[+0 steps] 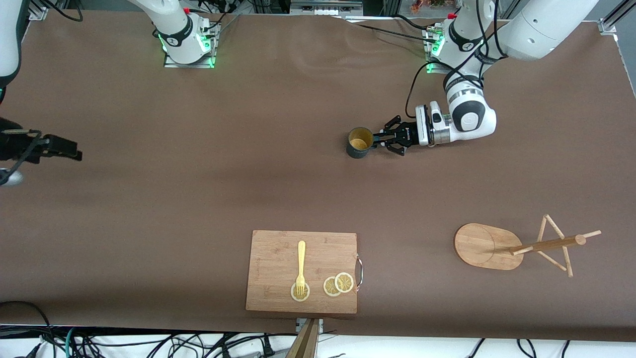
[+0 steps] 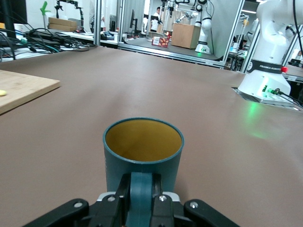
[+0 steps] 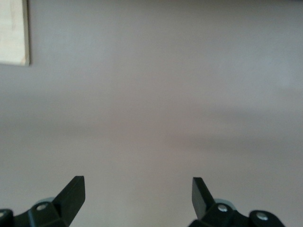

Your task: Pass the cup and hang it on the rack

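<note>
The dark teal cup (image 1: 359, 142) with a yellowish inside is upright on the brown table, about mid-table. My left gripper (image 1: 381, 139) is shut on the cup's handle, level with the table. In the left wrist view the cup (image 2: 143, 151) fills the middle and the fingers (image 2: 116, 191) clamp the teal handle (image 2: 141, 191). The wooden rack (image 1: 487, 246) sits nearer the front camera, toward the left arm's end, with its pole and pegs (image 1: 551, 243). My right gripper (image 1: 74, 151) waits open and empty over the table at the right arm's end; it also shows in the right wrist view (image 3: 137, 184).
A bamboo cutting board (image 1: 278, 253) lies near the front edge, carrying a yellow fork (image 1: 301, 266) and lemon slices (image 1: 339, 284). The board's edge shows in the left wrist view (image 2: 23, 87) and its corner in the right wrist view (image 3: 14, 33).
</note>
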You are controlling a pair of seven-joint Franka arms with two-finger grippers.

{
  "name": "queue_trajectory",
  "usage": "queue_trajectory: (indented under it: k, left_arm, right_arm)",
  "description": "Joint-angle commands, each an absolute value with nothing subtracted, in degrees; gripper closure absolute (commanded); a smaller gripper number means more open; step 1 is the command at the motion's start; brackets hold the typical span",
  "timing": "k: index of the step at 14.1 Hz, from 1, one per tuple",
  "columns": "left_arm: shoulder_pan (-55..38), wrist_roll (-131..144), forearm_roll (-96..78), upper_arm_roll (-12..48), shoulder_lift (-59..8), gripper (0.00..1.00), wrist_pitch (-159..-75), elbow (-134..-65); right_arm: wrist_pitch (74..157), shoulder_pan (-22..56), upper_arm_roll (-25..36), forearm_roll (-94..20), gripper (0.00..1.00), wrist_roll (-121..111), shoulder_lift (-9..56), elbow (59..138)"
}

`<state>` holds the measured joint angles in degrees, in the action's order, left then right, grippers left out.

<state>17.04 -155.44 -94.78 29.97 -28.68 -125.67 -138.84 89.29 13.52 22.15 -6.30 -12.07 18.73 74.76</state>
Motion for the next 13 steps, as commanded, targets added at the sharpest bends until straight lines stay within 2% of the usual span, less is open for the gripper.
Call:
queue_trajectory:
  k: [1, 5, 7, 10, 13]
  left_arm:
    - [21.5, -157.4, -95.8, 30.2, -28.6, 1.0, -123.1, -139.1]
    - [25.0, -147.3, -93.9, 30.1, -26.2, 1.0, -118.8, -139.4]
    - [29.5, -136.8, -88.1, 30.3, -24.0, 1.0, -116.2, -139.3]
    - [35.7, -121.2, -81.9, 30.1, -22.0, 1.0, -109.1, -139.0]
    - [42.9, -111.5, -75.8, 30.1, -20.2, 1.0, -104.0, -138.1]
  right_arm:
    - [92.2, 3.3, 9.7, -1.9, 0.0, -12.1, 11.5, 82.3]
    - [96.8, -8.2, -2.1, -0.6, 0.0, -10.7, 1.0, 97.8]
    - [99.5, -8.7, -2.5, 0.1, 0.0, -10.9, -3.7, 103.4]
    - [98.4, -4.9, -1.2, 4.2, 0.0, -11.0, -5.5, 103.0]
    - [94.1, -4.2, 3.1, 0.1, 0.0, -11.2, -3.8, 99.4]
